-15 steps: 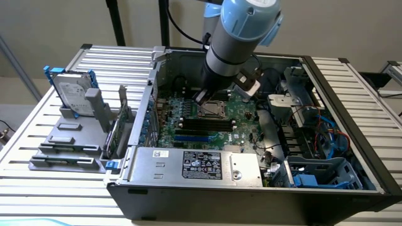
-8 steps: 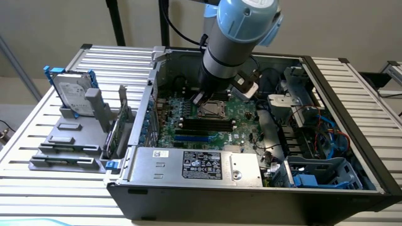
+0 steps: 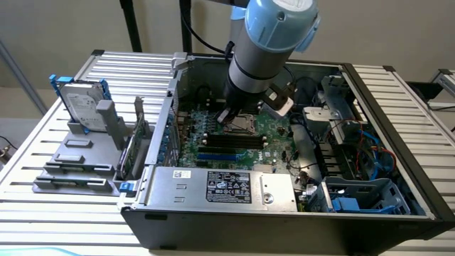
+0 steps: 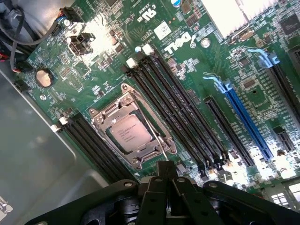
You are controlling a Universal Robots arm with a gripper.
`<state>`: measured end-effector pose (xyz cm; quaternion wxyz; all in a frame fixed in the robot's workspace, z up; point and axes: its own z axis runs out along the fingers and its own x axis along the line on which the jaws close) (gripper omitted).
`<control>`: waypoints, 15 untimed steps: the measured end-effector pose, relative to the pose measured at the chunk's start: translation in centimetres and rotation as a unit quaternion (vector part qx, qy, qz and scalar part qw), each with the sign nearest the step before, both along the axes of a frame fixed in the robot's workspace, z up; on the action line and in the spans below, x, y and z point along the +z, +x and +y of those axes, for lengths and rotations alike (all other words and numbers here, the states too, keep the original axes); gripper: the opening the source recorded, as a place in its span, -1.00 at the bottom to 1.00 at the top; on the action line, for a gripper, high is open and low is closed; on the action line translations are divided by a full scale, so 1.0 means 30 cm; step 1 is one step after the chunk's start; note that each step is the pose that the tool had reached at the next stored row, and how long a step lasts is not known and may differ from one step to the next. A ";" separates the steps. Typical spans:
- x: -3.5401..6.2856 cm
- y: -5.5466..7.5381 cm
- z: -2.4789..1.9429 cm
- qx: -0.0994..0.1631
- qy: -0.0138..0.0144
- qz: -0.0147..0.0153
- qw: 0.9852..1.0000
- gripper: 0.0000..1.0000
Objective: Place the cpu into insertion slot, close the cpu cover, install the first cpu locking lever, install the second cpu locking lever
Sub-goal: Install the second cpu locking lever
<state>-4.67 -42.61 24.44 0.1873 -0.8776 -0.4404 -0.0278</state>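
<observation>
While the open computer case [image 3: 284, 213] lies on the slatted bench [image 3: 42, 213], the arm [image 3: 267, 48] reaches down into it above the green board [image 4: 140, 47]. In the wrist view the cpu cover [image 4: 101, 119] lies shut over the insertion slot [image 4: 136, 161], and the cpu [image 4: 128, 133] sits seated inside its cut-out centre. The hand [image 4: 164, 180] hovers just beside the slot, fingers pressed together, with a thin lever [image 4: 154, 131] slanting across the cover toward it.
</observation>
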 end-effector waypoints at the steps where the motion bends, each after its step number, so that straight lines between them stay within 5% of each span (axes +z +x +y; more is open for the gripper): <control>1: 0.000 -0.001 -0.003 0.000 0.000 0.000 1.000 -0.79; 9: -0.016 -0.015 -0.003 0.000 0.000 -0.003 1.000 -0.79; 15: -0.040 -0.030 0.002 0.000 0.000 -0.013 1.000 -0.79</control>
